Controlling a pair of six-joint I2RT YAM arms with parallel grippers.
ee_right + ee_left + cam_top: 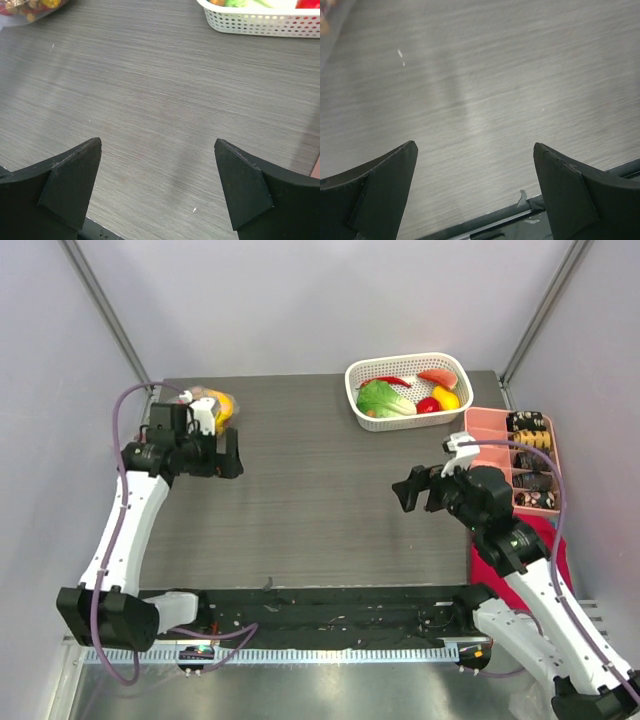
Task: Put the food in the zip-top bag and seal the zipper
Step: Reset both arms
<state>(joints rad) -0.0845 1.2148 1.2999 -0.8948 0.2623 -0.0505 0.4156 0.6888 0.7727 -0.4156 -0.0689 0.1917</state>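
The clear zip-top bag point(212, 403) lies at the far left of the table with small colourful food inside, yellow and red pieces showing. It is partly hidden behind my left wrist. Its corner also shows in the right wrist view point(27, 7). I cannot make out the zipper. My left gripper point(234, 453) is open and empty, just right of and nearer than the bag; in the left wrist view point(475, 146) only bare table lies between the fingers. My right gripper point(412, 492) is open and empty over the table's right middle point(158, 142).
A white lattice basket point(365, 375) at the back right holds a green lettuce point(384, 399), a red chilli and yellow and red pieces; its wall shows in the right wrist view point(260, 22). A pink compartment tray point(484, 422) with dark items stands at the right edge, a red cloth point(500, 565) nearer.
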